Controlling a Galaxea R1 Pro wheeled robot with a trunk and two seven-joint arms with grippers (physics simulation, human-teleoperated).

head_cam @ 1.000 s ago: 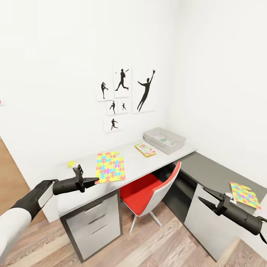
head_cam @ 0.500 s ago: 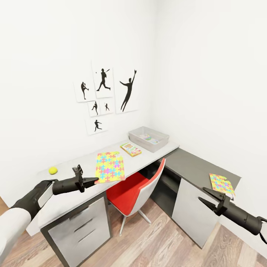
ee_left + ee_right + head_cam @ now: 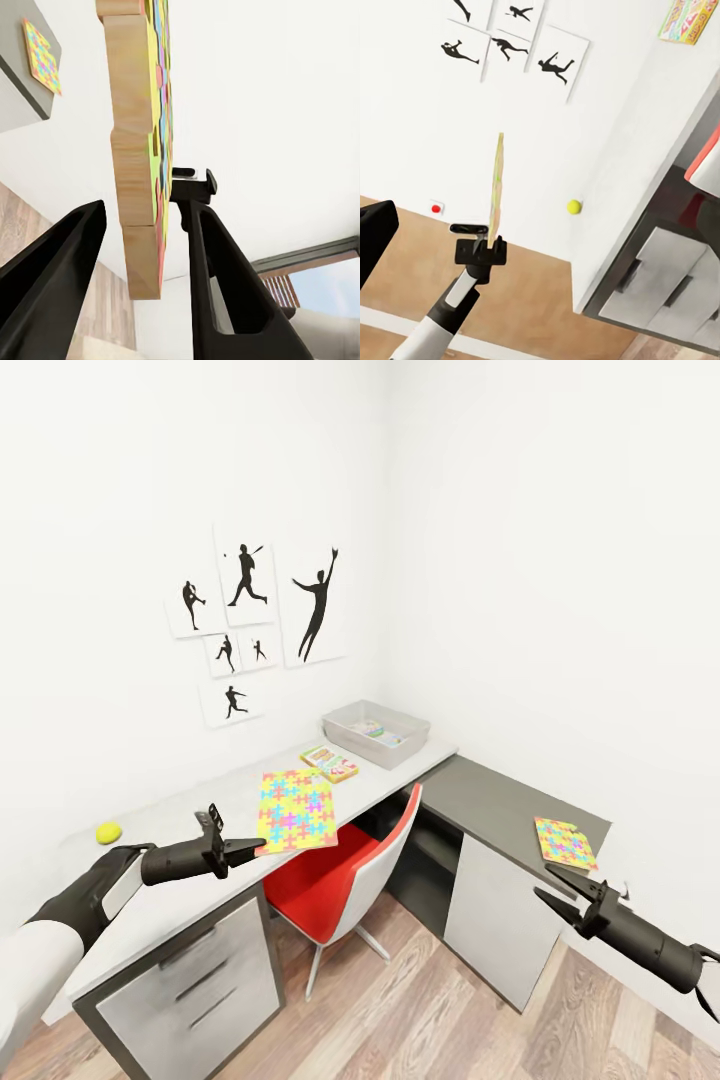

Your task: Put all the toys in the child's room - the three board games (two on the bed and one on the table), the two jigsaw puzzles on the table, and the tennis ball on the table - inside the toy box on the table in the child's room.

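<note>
The camera has turned, so the whole room slid left in the head view. At 9 o'clock the tennis ball [image 3: 108,831] sits on the surface [image 3: 190,815]. The left tool [image 3: 252,847] pinches a jigsaw puzzle [image 3: 296,809] by its edge, ready to carry. At 12 o'clock waits the toy box [image 3: 377,732]. At 4 o'clock the right tool [image 3: 556,888] is spread, holding nothing, near the second puzzle [image 3: 564,842].

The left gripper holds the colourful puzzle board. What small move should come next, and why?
Probably carry the multicoloured jigsaw puzzle board, clamped in the left gripper, toward the shallow light grey toy box: it sits farther along the pale desk, beyond the gripper.
</note>
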